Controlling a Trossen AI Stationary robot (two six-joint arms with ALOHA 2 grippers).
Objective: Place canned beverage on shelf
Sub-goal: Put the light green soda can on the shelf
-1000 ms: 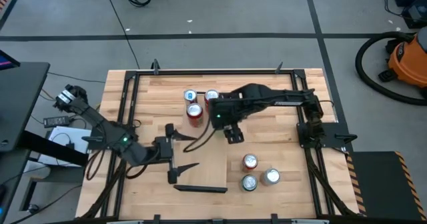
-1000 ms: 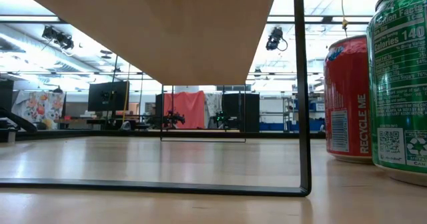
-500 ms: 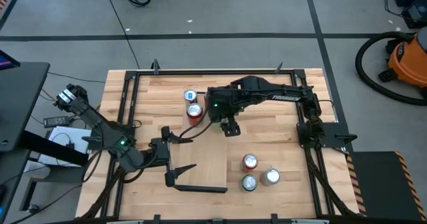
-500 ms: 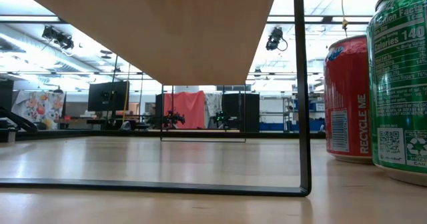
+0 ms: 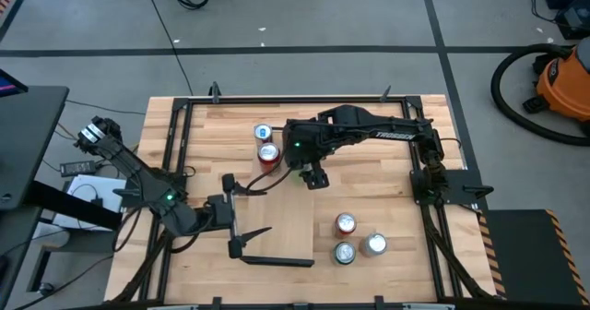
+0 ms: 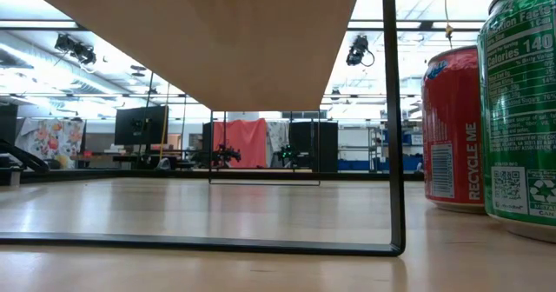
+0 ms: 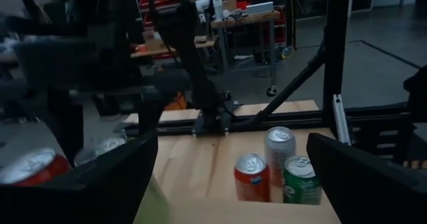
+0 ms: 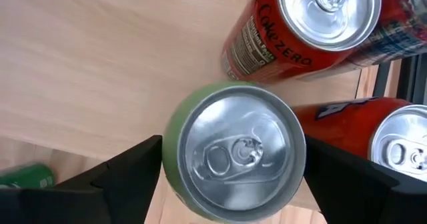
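The shelf [image 5: 277, 218] is a light wood plank on black legs and runs from near to far at the table's middle; the low view shows its underside [image 6: 217, 40]. My right gripper [image 5: 313, 174] reaches in from the table's right. It is over the shelf's far half and open around a green can [image 8: 233, 151] with a silver top. My left gripper [image 5: 240, 213] is open and empty at the shelf's left edge. In its wrist view [image 7: 230, 157] it faces the table's right side. My right gripper has its two fingers open around the green can's side wall [image 8: 171, 141], one on each opposite side, just below the rim. The fingers come from above, pointing down. The can is upright, top up. I cannot tell whether its base touches the shelf [image 8: 100, 64].
A Coke Zero can [image 8: 300, 24], a red can [image 8: 393, 144] and a third can [image 5: 264, 132] stand close together just beyond the green can. Three more cans [image 5: 355, 239] stand on the table at the near right. Black frame rails [image 5: 175, 162] border the table.
My right gripper has carried the green can toward the table's far left, closer to the group of cans, and has nearly stopped in the last half second. My left gripper has drawn back a little toward the table's left near corner, staying open.
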